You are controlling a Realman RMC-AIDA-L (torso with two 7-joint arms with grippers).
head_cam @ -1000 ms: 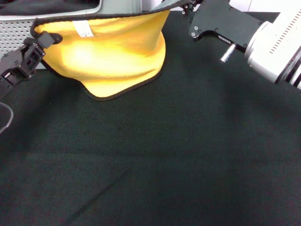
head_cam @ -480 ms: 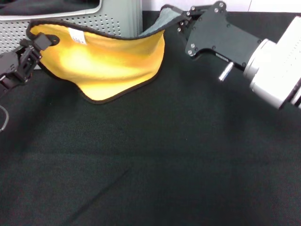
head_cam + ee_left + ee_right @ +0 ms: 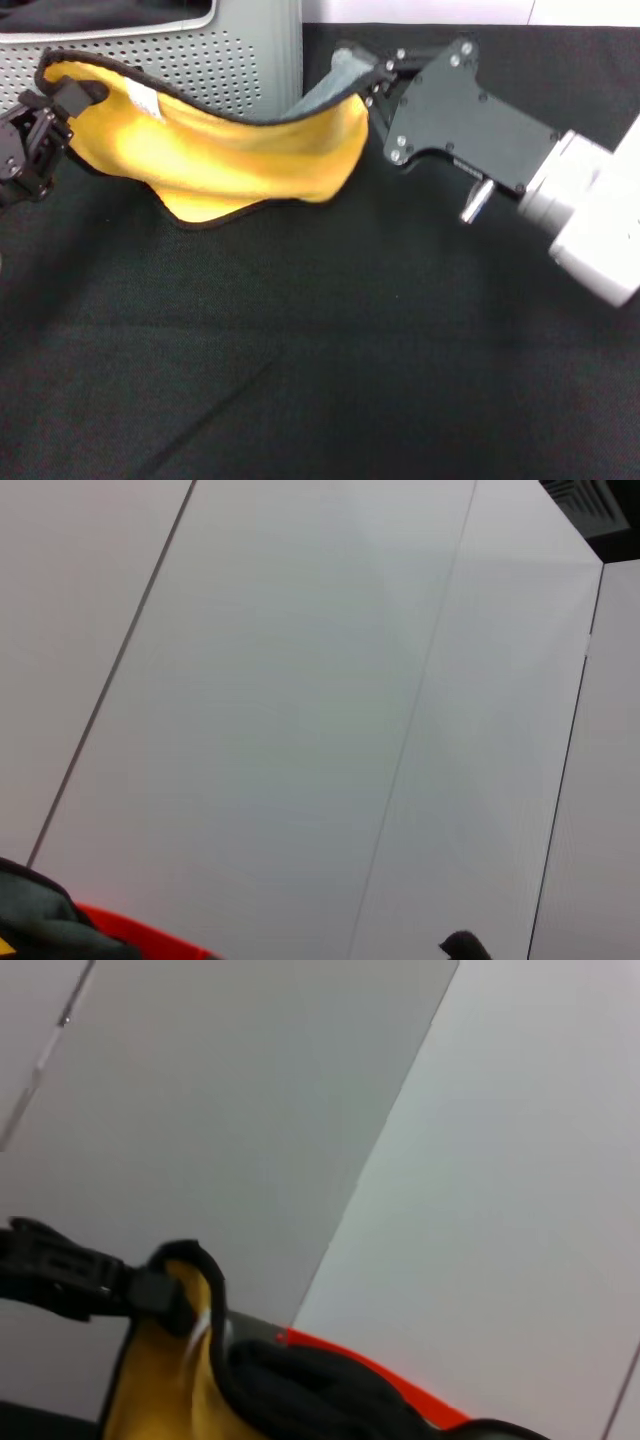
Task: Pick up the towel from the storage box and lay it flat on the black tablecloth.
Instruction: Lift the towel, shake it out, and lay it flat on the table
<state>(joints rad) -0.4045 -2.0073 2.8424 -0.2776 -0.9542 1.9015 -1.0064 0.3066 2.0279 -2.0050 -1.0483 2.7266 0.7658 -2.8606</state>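
Left gripper (image 3: 55, 95) and right gripper (image 3: 372, 82) each pinch an upper corner of the towel (image 3: 230, 160), stretched between them. Soft yellow face, black edging, sagging middle; its lower edge touches the matte black tablecloth (image 3: 350, 340). Behind it sits the perforated grey storage box (image 3: 240, 50); contents unclear.
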